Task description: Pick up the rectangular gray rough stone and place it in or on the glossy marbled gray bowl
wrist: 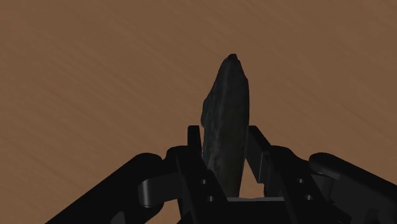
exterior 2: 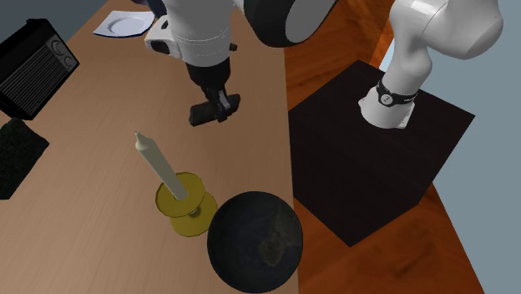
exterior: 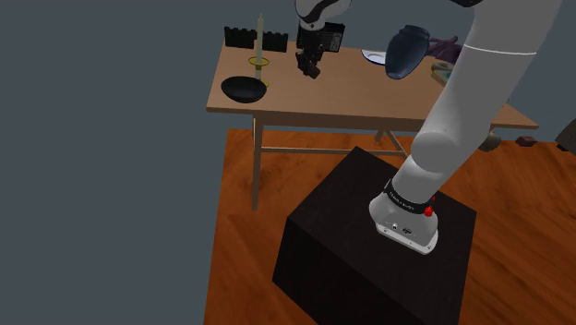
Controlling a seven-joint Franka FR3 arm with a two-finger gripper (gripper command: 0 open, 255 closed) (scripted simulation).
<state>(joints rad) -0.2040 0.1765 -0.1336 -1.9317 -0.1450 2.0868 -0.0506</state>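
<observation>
A dark grey rough stone [wrist: 226, 114] stands on edge between my black fingers, which clasp it on both sides. My gripper [wrist: 226, 137] is shut on it over the brown wooden table [wrist: 95, 76]. In the shoulder view the gripper [exterior: 310, 68] hangs over the table's middle, to the right of the dark glossy bowl [exterior: 245, 90]. In the second exterior view the gripper [exterior 2: 215, 108] is well apart from the bowl [exterior 2: 253, 242], which sits at the table's near edge. I see nothing in the bowl.
A pale candle in a yellow holder [exterior 2: 179, 196] stands between gripper and bowl. A black radio [exterior 2: 33, 63] and a black mat [exterior 2: 17, 154] lie at the table's far side. A white plate [exterior: 377, 57] and a blue vase [exterior: 406, 51] sit further along.
</observation>
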